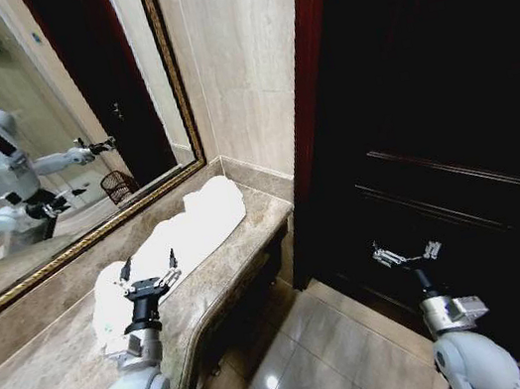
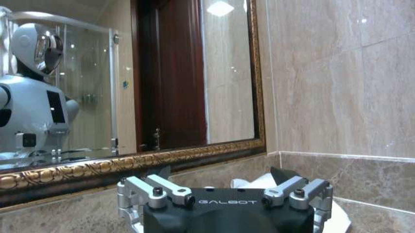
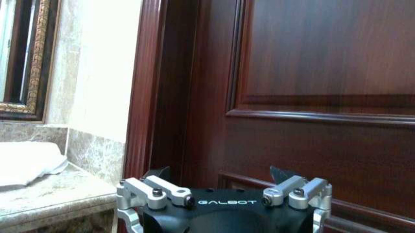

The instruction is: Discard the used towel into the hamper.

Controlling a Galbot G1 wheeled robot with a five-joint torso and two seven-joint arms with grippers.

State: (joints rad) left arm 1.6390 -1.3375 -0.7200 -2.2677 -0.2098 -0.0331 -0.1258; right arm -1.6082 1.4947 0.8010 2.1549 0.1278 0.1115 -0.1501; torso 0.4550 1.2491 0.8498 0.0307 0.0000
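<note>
marble worktop point(image 1: 58, 361) runs below a gilt-framed mirror point(image 1: 46, 121). left gripper point(image 1: 148, 273) hovers over the white towel point(image 1: 190, 227), fingers spread wide, empty. right gripper point(image 1: 407, 254), at 3 o'clock before the dark door point(image 1: 449, 121), likewise open, empty. hamper point(image 1: 120, 186) seen reflected at 10 o'clock.

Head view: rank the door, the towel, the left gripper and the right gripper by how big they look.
1. Door, by far the largest.
2. Towel, spread along the counter.
3. Left gripper and right gripper: both open and alike in size, so no ranking between them.
</note>
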